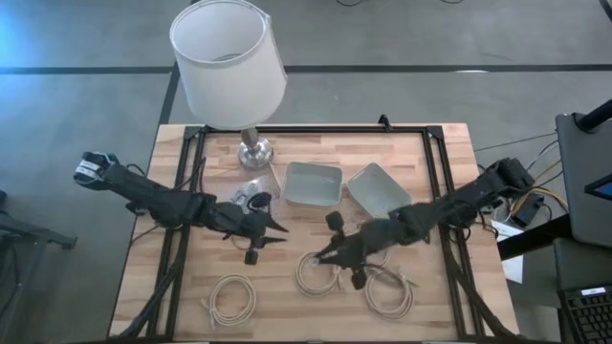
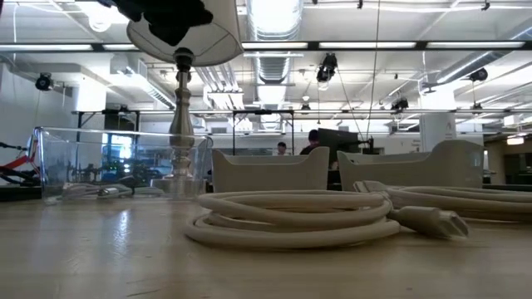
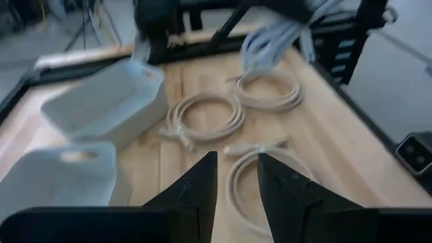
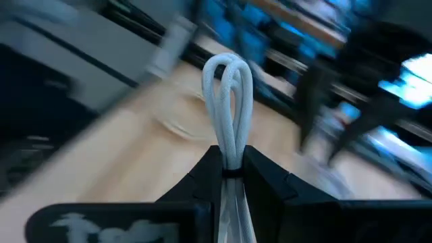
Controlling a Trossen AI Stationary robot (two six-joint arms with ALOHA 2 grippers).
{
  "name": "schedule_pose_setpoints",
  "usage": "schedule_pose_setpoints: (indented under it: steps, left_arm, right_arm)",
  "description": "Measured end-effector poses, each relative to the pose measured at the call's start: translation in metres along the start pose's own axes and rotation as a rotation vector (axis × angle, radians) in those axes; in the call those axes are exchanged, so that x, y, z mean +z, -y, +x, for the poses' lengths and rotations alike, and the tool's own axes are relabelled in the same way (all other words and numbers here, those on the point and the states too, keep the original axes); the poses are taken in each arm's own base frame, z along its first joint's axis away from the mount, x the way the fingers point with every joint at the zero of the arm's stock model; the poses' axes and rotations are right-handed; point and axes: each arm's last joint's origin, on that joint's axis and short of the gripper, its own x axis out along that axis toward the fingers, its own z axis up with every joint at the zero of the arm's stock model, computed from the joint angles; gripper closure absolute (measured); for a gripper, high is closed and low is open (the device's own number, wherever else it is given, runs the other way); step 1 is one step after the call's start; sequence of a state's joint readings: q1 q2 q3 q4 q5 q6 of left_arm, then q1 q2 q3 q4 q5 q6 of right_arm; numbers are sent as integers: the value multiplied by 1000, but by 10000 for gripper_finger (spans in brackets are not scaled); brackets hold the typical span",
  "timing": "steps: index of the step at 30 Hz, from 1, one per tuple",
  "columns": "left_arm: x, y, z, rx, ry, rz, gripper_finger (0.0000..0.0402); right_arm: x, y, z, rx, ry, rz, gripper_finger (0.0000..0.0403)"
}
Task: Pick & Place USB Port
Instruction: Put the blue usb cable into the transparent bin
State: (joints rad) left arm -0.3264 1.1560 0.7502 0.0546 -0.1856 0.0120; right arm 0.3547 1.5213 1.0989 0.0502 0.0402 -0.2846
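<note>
High view: on the wooden counter [image 1: 191, 315] a table lamp [image 1: 229, 59] stands at the far edge, with two pale grey bins, the left bin [image 1: 313, 182] and the right bin [image 1: 379, 188], side by side near the middle. A small clear container [image 1: 254, 191] with pale cables lies just left of the left bin. Three coiled white cables lie along the near edge: a left coil [image 1: 231, 299], a middle coil [image 1: 316, 274] and a right coil [image 1: 389, 290]. The left tool [image 1: 271, 230] hovers over the counter between the container and the left coil; the right tool [image 1: 323, 258] hovers high over the middle coil, in front of the bins. Low view: the middle coil [image 2: 291, 218] fills the foreground, its plug pointing right, with both bins and the lamp's metal stem behind it and a clear container [image 2: 116, 166] at the left; people sit at desks far behind. Left wrist view: the left tool [image 3: 236, 177] has its fingers spread with nothing between them. Right wrist view: the right tool [image 4: 231, 162] pinches a loop of white cable [image 4: 229, 101], part of a separate tied bundle, though motion smears the surroundings. No readable writing shows in any view.
</note>
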Motion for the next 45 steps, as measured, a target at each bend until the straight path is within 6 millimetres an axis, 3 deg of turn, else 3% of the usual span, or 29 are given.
schedule_pose_setpoints:
  steps: [2,7,13,22,35,45]
  left_arm:
    - [-4,6,0,7,58,21,293]
    - [-18,6,0,147,161,4,293]
    - [-41,-2,-2,349,233,-159,293]
    - [-46,-6,-6,377,403,-242,293]
    - [-42,-6,6,465,370,-208,293]
    - [-48,-7,7,496,336,-302,293]
  right_arm:
    - [-18,17,0,14,52,32,359]
    - [-52,64,-5,-186,180,177,355]
    - [-72,85,-6,-275,334,242,355]
    - [-65,100,12,-263,384,211,354]
    - [-53,123,61,-212,283,199,353]
    - [-46,127,62,-177,248,211,353]
